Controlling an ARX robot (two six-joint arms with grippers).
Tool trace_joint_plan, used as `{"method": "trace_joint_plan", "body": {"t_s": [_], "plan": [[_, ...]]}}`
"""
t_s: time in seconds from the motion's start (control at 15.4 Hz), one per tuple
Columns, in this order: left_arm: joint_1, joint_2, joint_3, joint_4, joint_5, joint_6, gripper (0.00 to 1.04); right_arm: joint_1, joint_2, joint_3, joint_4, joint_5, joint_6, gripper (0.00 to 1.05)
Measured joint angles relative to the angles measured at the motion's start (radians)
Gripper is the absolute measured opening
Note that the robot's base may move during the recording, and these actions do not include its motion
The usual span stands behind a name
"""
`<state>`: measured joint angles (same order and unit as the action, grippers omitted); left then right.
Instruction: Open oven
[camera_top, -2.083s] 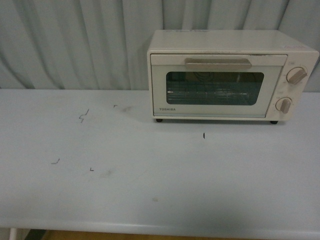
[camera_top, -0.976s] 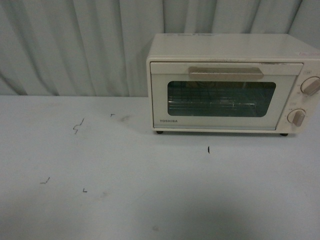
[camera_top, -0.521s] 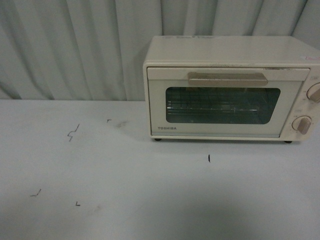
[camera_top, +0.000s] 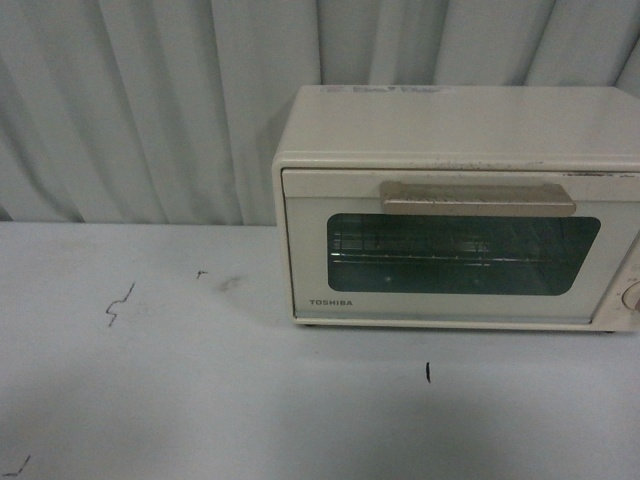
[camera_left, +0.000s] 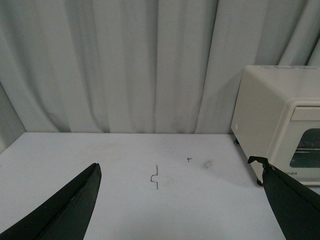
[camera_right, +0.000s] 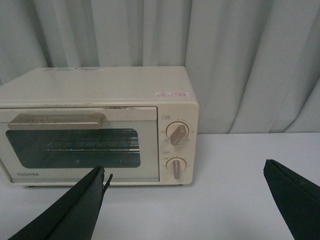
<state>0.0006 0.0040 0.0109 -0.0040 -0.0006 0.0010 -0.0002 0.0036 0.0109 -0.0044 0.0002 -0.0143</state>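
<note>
The cream-white TOSHIBA oven (camera_top: 460, 130) stands at the back right of the table, its glass door shut and the beige bar handle (camera_top: 478, 198) across the door's top. A wire rack shows through the window. In the right wrist view the oven (camera_right: 95, 90) faces me with two knobs (camera_right: 176, 134) on its right panel; my right gripper (camera_right: 182, 185) is open, well short of the oven. In the left wrist view only the oven's left corner (camera_left: 272, 115) shows, and my left gripper (camera_left: 177, 180) is open over bare table. Neither gripper appears in the front view.
A white table (camera_top: 200, 400) with small black pen marks (camera_top: 118, 303) runs in front of and left of the oven. A pleated grey curtain (camera_top: 150, 100) hangs right behind it. A short black mark (camera_top: 428, 372) lies before the oven door.
The front view has closed in on the oven, which now looks bigger and sits lower and further right, its knobs nearly cut off. The door stays shut.
</note>
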Motion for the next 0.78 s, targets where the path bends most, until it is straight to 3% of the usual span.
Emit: {"method": "trace_joint_plan", "body": {"t_s": [0.46,0.59,0.65,0.78], "plan": [[0.000,0.000,0.000,0.000,0.000,0.000,0.98,0.000,0.000,0.000,0.000,0.000,0.000,0.98],[-0.038,0.200,0.135,-0.307,-0.001,-0.124,0.98,0.000,0.000,0.000,0.001,0.000,0.000,0.98],[-0.071,0.334,0.194,-0.360,0.000,-0.226,0.98,0.000,0.000,0.000,0.001,0.000,0.000,0.98],[-0.153,0.497,0.201,-0.231,-0.024,-0.372,0.98,0.000,0.000,0.000,0.000,0.000,0.000,0.98]]}}
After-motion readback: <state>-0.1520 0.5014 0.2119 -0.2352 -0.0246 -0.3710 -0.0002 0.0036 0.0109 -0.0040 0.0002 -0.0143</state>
